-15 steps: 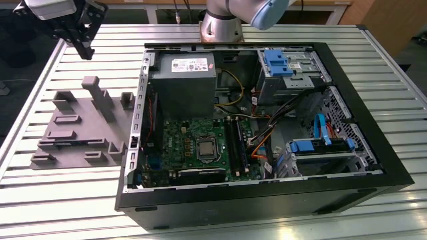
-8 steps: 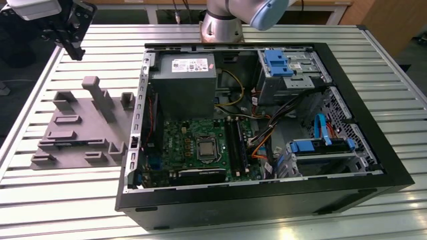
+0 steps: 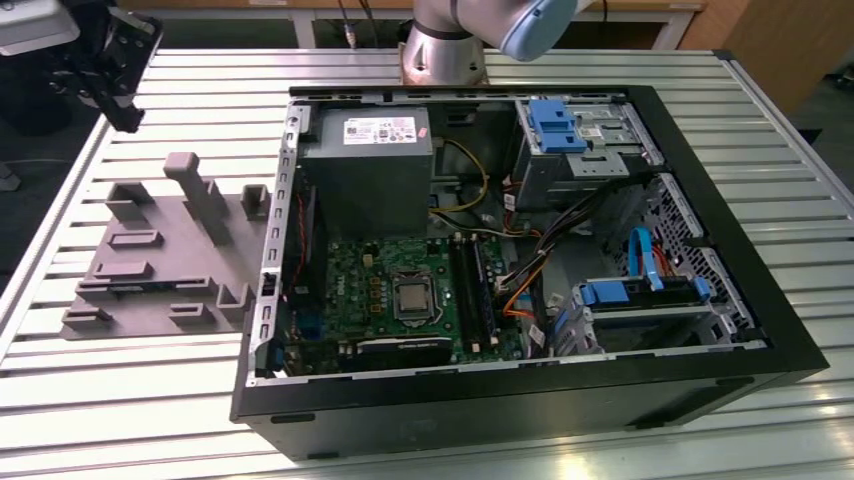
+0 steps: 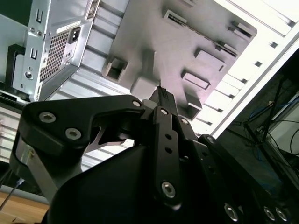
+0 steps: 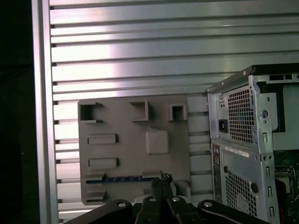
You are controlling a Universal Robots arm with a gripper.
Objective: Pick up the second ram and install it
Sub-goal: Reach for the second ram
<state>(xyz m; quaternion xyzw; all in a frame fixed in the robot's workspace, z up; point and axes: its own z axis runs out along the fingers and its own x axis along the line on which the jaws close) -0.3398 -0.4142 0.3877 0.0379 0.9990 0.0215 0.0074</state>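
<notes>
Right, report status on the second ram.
Gripper fingers shut, empty, pointed at grey plastic fixture plate. Thin dark ram strip lies on it, not gripped. Nothing blocking.

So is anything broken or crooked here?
Nothing stands out. The ram stick lies straight along the grey fixture plate, and the open computer case sits flat on the table.

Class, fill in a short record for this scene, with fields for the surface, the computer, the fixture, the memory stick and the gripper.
surface: slatted metal table
computer: open case lying on its side, green board exposed
fixture: grey plate on the table, at the exterior view's left of the case
stick: memory stick lying on the grey plate, not held
arm: gripper shut, holding nothing, apart from the stick
</notes>
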